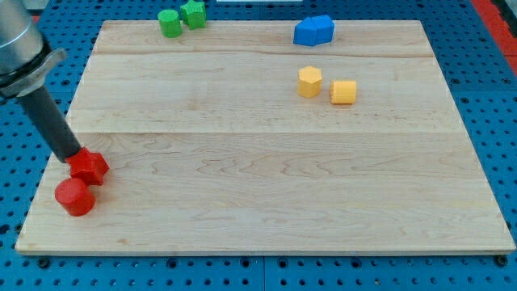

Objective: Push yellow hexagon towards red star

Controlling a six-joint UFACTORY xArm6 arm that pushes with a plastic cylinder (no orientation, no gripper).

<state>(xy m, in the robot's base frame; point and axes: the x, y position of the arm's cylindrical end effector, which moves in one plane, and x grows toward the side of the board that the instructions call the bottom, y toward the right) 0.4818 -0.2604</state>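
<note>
Our end effector, a bare rod holding nothing, has my tip touching the red star. Yellow hexagon sits far right: light, rigid, slippery; we'd push its right face.

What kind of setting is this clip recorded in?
Probably a robotics lab bench: a wooden board lies on a blue perforated base, with small coloured blocks such as the yellow hexagon and red star scattered on it. My tip sits at the star's upper-left edge.
</note>
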